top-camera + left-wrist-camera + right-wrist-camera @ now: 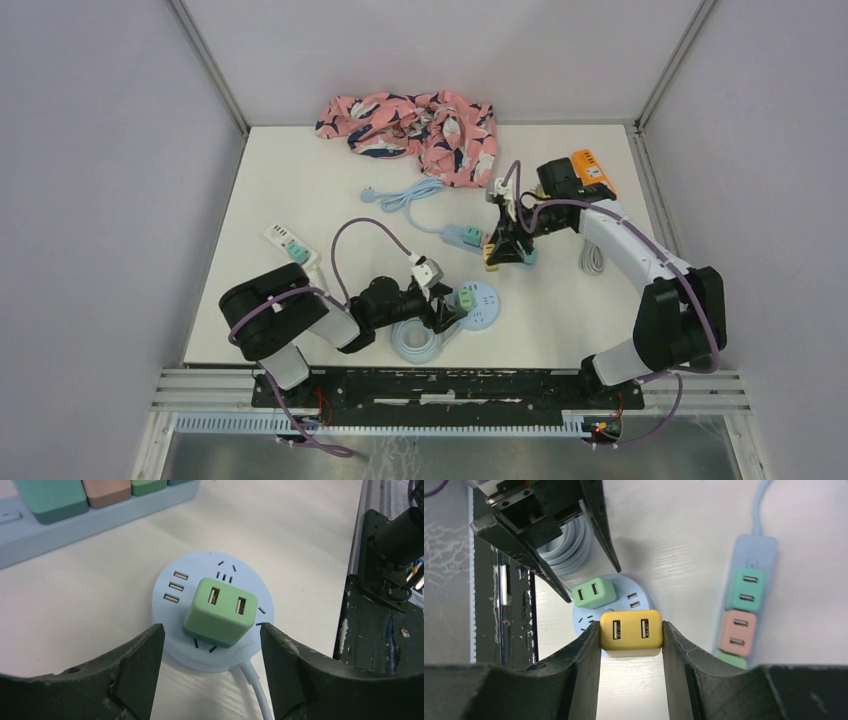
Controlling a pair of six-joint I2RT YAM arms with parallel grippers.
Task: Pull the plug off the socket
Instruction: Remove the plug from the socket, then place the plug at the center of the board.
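Note:
A round light-blue socket lies at the table's front middle with a green plug seated in it. My left gripper is open, its fingers on either side of the socket's near edge; the green plug sits upright in the socket, untouched. My right gripper is shut on a yellow plug and holds it in the air above the table. In the right wrist view the socket and green plug lie below it.
A blue power strip with teal, pink and green plugs lies mid-table. A coiled cable sits by the left gripper. A white strip lies left, pink floral cloth at the back, an orange power strip right.

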